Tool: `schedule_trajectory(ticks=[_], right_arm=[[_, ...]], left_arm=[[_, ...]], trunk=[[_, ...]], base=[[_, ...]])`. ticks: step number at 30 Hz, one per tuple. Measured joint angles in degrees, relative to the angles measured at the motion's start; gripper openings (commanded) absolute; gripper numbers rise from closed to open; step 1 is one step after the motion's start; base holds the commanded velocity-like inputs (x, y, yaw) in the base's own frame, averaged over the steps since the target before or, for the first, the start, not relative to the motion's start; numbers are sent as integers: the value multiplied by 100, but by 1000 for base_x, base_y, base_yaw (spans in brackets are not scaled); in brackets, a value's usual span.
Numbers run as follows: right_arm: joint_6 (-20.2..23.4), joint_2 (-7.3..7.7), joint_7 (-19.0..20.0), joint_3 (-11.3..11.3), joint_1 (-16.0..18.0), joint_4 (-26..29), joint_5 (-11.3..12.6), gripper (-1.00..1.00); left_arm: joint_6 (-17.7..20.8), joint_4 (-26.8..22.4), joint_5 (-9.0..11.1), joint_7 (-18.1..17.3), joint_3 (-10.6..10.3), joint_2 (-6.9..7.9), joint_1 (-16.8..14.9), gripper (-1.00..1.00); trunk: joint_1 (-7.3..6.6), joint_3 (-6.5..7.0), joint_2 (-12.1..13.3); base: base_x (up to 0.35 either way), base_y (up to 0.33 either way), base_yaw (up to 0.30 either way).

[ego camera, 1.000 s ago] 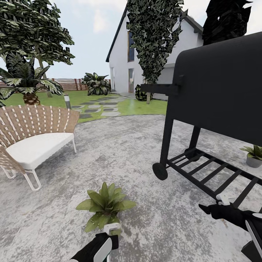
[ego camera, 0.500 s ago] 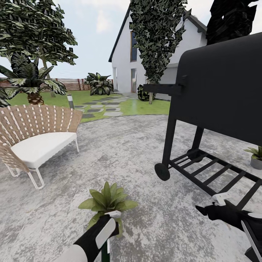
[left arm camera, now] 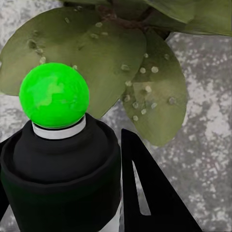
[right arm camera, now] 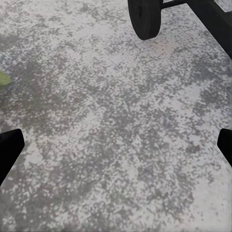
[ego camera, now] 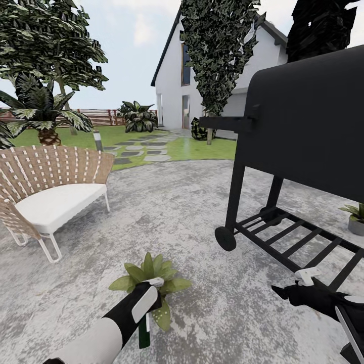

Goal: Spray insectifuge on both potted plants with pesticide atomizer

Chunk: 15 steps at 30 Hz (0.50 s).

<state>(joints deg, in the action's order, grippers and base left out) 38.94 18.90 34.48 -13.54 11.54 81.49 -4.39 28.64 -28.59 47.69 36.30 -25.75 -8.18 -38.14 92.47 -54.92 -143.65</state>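
Note:
My left gripper is shut on the pesticide atomizer, a dark green bottle that hangs below the hand. It is held right over one potted plant with broad green leaves on the stone patio. The left wrist view shows the atomizer's black neck and its bright green spray head, close above white-speckled leaves. The other potted plant, in a grey pot, stands at the far right behind the grill. My right gripper hovers open and empty over bare patio.
A black barbecue grill on a wheeled frame takes up the right side. A wicker chair with a white cushion stands at the left. Lawn, stepping stones, trees and a white house lie beyond.
My left arm has reached forward and up, carrying the atomizer over the near plant. The view shifted slightly a second ago. The right gripper has stayed put.

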Motion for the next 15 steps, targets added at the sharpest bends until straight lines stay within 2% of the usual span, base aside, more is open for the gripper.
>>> schedule_trajectory(ticks=[5, 6, 7, 8, 12, 13, 15], right_arm=[[1, 0, 6, 0, 1, 3, 0, 100], [0, 0, 6, -1, 0, 2, 0, 100], [0, 0, 6, -2, -2, 3, 0, 100], [0, 5, 6, -5, -2, 4, 0, 100], [0, 8, 6, -17, -2, 3, 0, 100], [0, 8, 6, -17, -1, 2, 0, 100], [0, 7, 6, -17, 0, 1, 0, 100]], left_arm=[[-82, -70, -20, -245, -19, -10, 0, -100], [-127, -143, -19, -259, -27, -28, -1, -100], [-156, -540, -7, -349, -34, -60, -2, -100], [-153, -704, -2, -375, -35, -66, -1, -100], [-149, -792, 4, -391, -33, -69, 2, -100], [-149, -795, 20, -390, -32, -69, 2, -100], [-149, -796, 187, -359, -34, -69, 2, -100]], trunk=[[0, 0, 0], [0, 0, 0], [0, 1, 0], [0, 0, 0], [0, 0, 0], [0, 0, 0], [0, 0, 0]], base=[[65, 0, 0], [2, 0, 0], [0, 0, 0], [0, 0, 0], [0, 0, 0], [0, 0, 0], [0, 0, 0]])
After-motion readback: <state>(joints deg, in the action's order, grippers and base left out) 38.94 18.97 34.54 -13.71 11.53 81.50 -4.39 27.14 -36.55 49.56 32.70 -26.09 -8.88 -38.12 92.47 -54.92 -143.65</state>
